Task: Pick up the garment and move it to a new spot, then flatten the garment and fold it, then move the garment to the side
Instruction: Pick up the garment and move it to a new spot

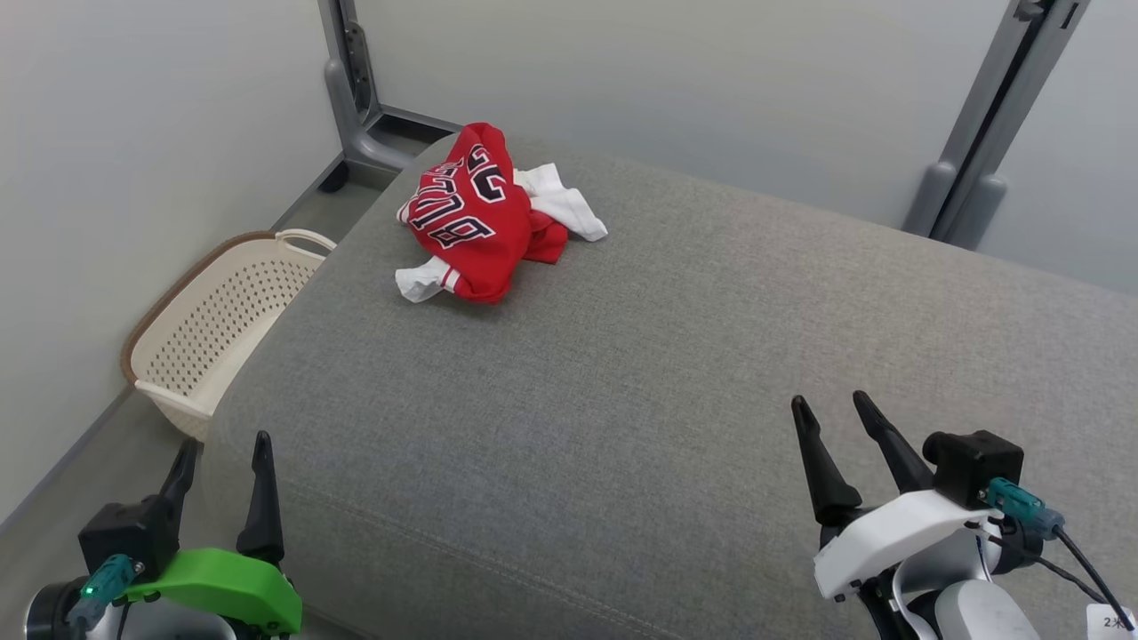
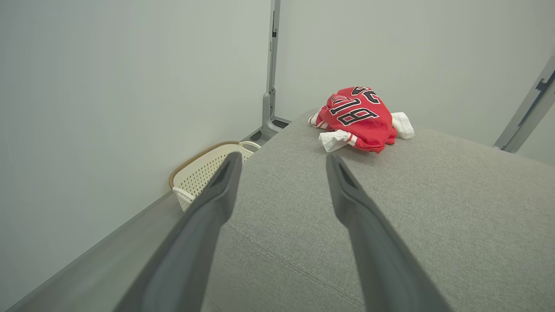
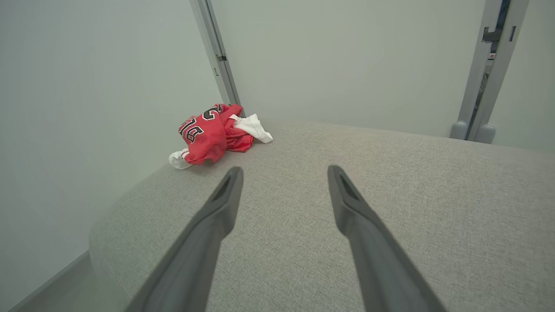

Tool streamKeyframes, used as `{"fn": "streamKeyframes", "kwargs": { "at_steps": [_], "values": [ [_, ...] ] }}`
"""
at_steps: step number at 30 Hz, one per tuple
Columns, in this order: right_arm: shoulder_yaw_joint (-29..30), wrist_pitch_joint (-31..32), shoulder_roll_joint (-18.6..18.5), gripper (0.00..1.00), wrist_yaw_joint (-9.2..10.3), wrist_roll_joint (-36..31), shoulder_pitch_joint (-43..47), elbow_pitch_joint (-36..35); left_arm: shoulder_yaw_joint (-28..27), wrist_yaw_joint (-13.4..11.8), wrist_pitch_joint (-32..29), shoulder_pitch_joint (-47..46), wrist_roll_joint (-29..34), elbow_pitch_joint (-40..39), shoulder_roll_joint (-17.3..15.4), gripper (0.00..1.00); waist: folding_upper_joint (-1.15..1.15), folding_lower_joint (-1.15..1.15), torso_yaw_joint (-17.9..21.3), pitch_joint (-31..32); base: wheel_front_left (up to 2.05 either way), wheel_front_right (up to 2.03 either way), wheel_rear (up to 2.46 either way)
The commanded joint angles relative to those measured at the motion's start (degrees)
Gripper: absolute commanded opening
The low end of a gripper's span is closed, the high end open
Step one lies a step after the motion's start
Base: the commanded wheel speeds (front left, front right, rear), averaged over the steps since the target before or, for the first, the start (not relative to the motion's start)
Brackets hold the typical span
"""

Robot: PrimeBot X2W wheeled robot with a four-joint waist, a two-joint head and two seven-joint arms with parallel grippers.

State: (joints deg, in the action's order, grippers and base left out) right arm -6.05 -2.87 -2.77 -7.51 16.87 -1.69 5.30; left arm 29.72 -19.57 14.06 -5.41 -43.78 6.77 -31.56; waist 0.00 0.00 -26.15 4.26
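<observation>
One crumpled red-white garment (image 1: 480, 218) on woven grey cushion (image 1: 676, 373).

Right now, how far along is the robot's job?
Nothing looks done yet. The red garment lies crumpled on the grey cushion, far left corner. The left gripper and right gripper hang open, empty, at the near edge. Pickup, flattening, folding and moving aside remain.

The garment (image 1: 480, 218) lies crumpled, so its black letters are partly folded under and cannot be read whole. The grey cushion (image 1: 622, 400) hides one side of the basket (image 1: 206, 336). The small label (image 1: 1113, 620) at the lower right corner of the head view is cut by the edge.
</observation>
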Motion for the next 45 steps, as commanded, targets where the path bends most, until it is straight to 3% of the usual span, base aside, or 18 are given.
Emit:
{"fn": "streamKeyframes", "kwargs": {
  "at_steps": [1, 12, 17, 22, 31, 39, 45],
  "values": [
    [-0.11, -0.45, -0.22, 1.00, 0.04, -0.16, -0.85, 0.58, -0.43, -0.31, 0.30, 0.58, -0.24, -0.53, -0.33, 1.00, 0.00, 0.00, -1.03, -1.10, 0.00, 0.00, 0.00],
    [0.51, -1.30, -0.21, 1.00, 0.05, 0.62, -0.35, 2.33, 0.67, 2.05, -4.64, -6.40, 0.90, -1.66, -2.76, 1.00, 0.00, 0.00, -0.41, -0.47, 0.00, 0.00, 0.00],
    [1.73, -1.51, -0.22, 1.00, 0.05, 0.92, 1.32, 1.88, 3.18, 7.47, -12.29, -17.52, 1.35, 2.39, -3.39, 1.00, 0.00, 0.00, 0.26, 0.01, 0.00, 0.00, 0.00],
    [1.70, -0.61, -0.23, 1.00, 0.04, 0.18, 0.91, 0.73, 3.67, 12.70, -19.34, -28.54, -0.53, 8.51, -2.76, 1.00, 0.00, 0.00, 3.65, -1.34, 0.00, 0.00, 0.00],
    [1.89, 1.15, -0.22, 1.00, 0.04, -1.08, 0.05, -1.19, 5.60, 18.14, -33.08, -40.73, -2.74, 22.44, -3.16, 1.00, 0.00, 0.00, 11.45, -4.68, 0.00, 0.00, 0.00],
    [3.28, 2.64, -0.20, 1.00, 0.04, -2.72, -1.58, -4.72, 5.67, 19.31, -40.70, -46.86, -3.65, 29.23, -5.47, 1.00, 0.00, 0.00, 18.88, -10.83, 0.00, 0.00, 0.00],
    [4.01, 3.11, -0.20, 1.00, 0.04, -3.41, -3.51, -7.14, 4.23, 18.19, -42.43, -49.49, -4.98, 30.91, -6.21, 1.00, 0.00, 0.00, 22.73, -16.91, 0.00, 0.00, 0.00]
  ]
}}
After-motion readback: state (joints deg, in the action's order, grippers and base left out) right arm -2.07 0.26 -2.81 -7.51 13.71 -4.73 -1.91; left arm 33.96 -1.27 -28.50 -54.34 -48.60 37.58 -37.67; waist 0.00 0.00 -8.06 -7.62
